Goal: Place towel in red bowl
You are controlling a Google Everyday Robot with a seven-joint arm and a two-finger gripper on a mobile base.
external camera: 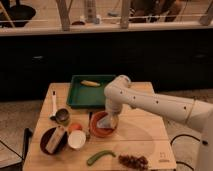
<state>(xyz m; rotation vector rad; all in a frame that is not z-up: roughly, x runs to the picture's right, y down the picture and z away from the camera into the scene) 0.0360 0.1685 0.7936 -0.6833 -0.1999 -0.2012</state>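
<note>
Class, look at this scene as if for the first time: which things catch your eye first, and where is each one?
The white arm reaches in from the right, its gripper down over the red bowl near the middle of the wooden table, with the pale towel at the bowl. Behind it lies a green tray holding a banana. A green pepper lies at the front edge.
</note>
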